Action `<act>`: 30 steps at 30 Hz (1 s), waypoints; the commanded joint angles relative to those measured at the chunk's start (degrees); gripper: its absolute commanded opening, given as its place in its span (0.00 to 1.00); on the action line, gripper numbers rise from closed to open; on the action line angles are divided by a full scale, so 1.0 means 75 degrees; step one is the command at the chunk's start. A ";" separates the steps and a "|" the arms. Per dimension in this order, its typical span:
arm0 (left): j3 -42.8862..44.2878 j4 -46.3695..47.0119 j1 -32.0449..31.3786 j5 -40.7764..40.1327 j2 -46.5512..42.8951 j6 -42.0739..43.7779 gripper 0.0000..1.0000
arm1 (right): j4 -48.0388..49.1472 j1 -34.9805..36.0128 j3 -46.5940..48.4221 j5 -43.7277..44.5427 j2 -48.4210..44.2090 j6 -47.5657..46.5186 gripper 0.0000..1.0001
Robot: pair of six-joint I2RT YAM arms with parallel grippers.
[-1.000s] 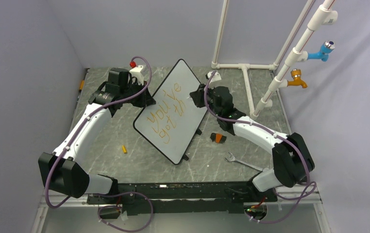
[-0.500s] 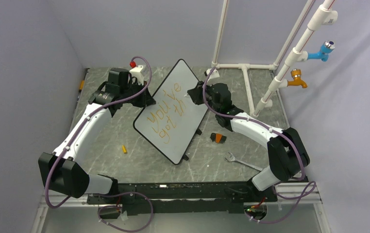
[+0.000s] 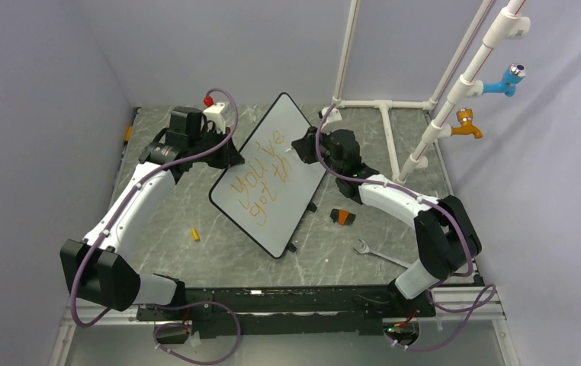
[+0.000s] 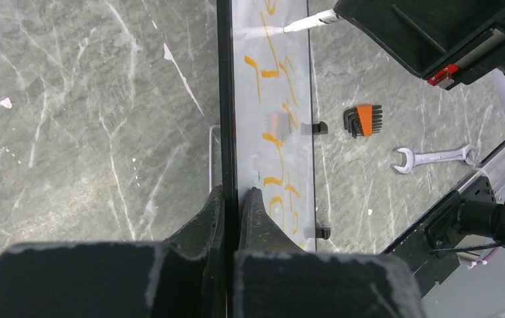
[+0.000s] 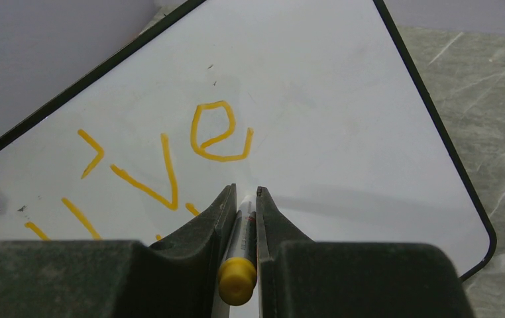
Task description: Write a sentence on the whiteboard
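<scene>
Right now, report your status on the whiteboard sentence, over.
Left gripper shut on large white black-rimmed whiteboard edge. Right gripper shut on white yellow-capped marker, tip at board. Orange handwritten sentence unfinished, second line incomplete. Nothing between marker and board.

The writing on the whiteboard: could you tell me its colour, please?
The writing is orange, clearest in the right wrist view.

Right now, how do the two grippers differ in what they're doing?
The left gripper clamps the whiteboard's rim; the right gripper pinches a marker. The left gripper sits at the board's edge, the right gripper over its face near the sentence. Both are shut.
</scene>
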 commanded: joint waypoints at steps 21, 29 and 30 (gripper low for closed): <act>-0.0030 -0.0049 0.0006 -0.1082 -0.0076 0.1241 0.00 | 0.0652 -0.0023 -0.1000 -0.0126 -0.0240 0.0280 0.00; -0.0024 -0.0050 -0.0007 -0.1087 -0.0091 0.1244 0.00 | 0.0598 -0.0026 -0.1191 -0.0093 -0.0408 0.0288 0.00; -0.0026 -0.0049 -0.0002 -0.1087 -0.0093 0.1241 0.00 | 0.0577 -0.0020 -0.1198 -0.0080 -0.0434 0.0291 0.00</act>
